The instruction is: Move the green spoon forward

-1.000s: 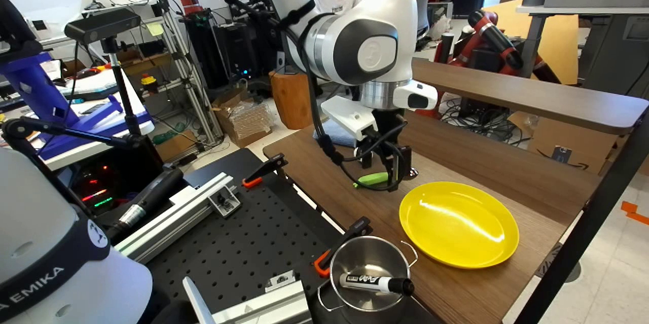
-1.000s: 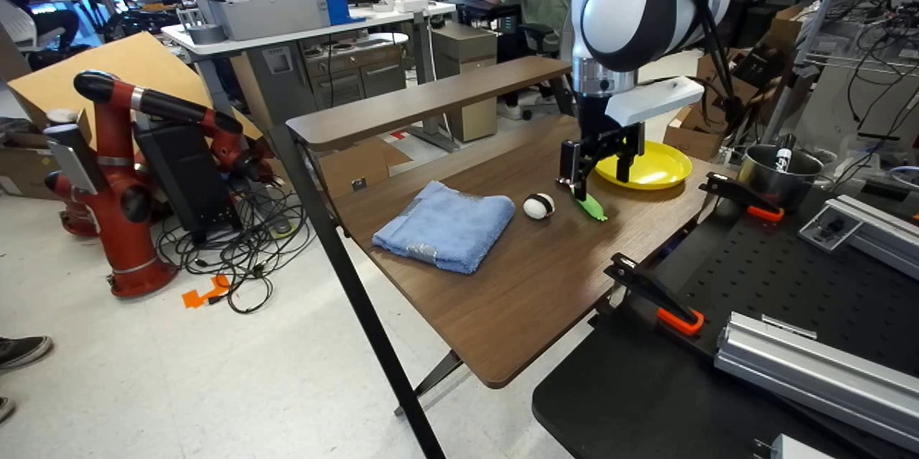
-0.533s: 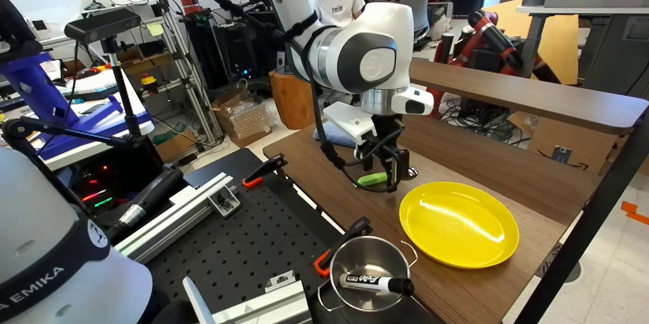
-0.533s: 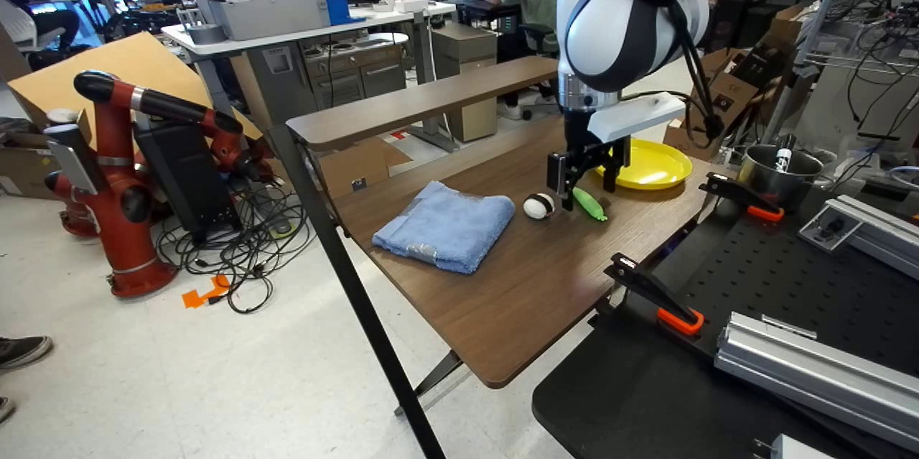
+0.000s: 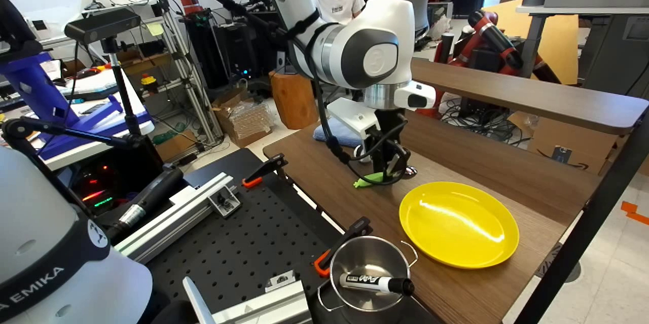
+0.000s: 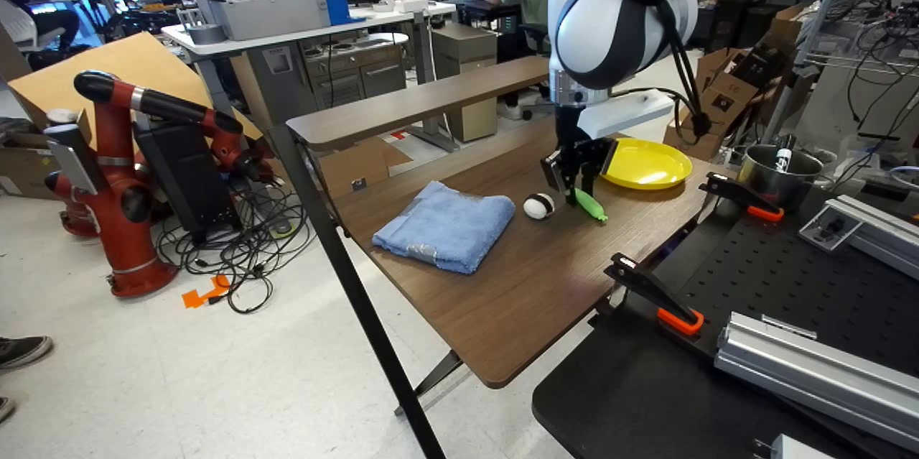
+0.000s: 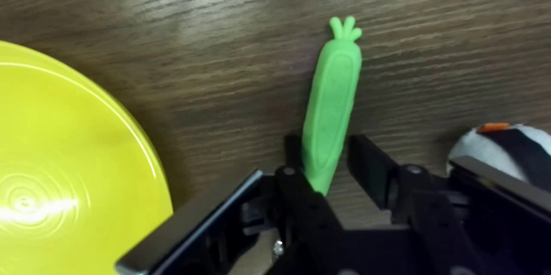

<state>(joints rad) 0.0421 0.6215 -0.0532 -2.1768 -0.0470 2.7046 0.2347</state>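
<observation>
The green spoon lies flat on the wooden table, its bright handle (image 7: 333, 94) visible in all views. Beyond the gripper its silvery end (image 5: 411, 172) shows in an exterior view; a glint of that end (image 7: 278, 248) appears below the fingers in the wrist view. My gripper (image 7: 326, 148) is lowered over the spoon with its jaws narrowed, one finger on each side of the handle. The left finger (image 7: 293, 150) stands against or very near the handle. A narrow gap shows between the handle and the right finger (image 7: 370, 167). In an exterior view the gripper (image 6: 580, 196) is down at table height.
A white ball with a dark band (image 6: 538, 206) sits close to the gripper, and a yellow plate (image 5: 459, 222) lies on its opposite side. A folded blue towel (image 6: 445, 229) is beyond the ball. A metal pot (image 5: 337, 263) holds a marker. A raised shelf (image 5: 532, 93) runs along the table.
My gripper's fingers have come much closer together around the handle. The arm has shifted a little toward the ball's side. The spoon lies where it was.
</observation>
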